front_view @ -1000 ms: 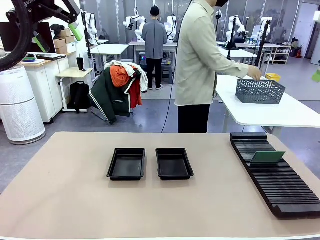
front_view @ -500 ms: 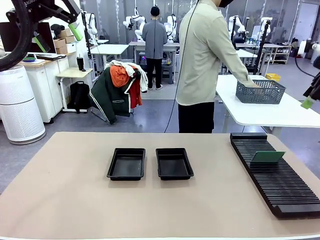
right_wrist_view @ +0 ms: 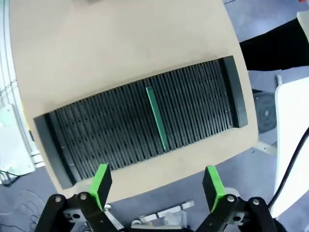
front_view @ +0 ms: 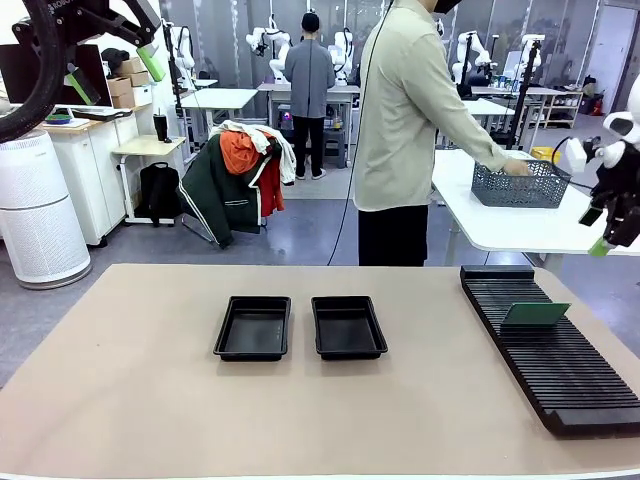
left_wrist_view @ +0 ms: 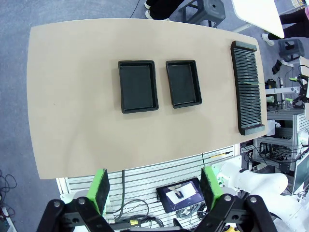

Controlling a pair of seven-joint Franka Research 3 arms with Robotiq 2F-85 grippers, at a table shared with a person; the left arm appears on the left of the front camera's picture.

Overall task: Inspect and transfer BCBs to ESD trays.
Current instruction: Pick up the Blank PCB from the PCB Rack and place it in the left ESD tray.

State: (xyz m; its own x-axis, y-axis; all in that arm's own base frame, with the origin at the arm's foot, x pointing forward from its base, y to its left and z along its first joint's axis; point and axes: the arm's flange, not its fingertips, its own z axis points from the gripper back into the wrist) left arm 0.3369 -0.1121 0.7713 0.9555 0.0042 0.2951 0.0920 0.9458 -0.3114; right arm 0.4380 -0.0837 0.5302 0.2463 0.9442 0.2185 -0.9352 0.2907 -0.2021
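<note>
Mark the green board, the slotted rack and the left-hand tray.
green board [front_view: 535, 314], front view, middle of its face.
slotted rack [front_view: 565, 385], front view, bare ribs.
left-hand tray [front_view: 253, 330], front view, bare floor.

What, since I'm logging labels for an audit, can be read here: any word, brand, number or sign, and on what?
No text reads in full.
White lettering on the black casing at the front view's top left: cut off, partly readable as "ROBO".
Tablet screen below the table edge: too small to read.
Green circuit board in the slotted rack: no legible print.
Two black trays: no markings seen.
</note>
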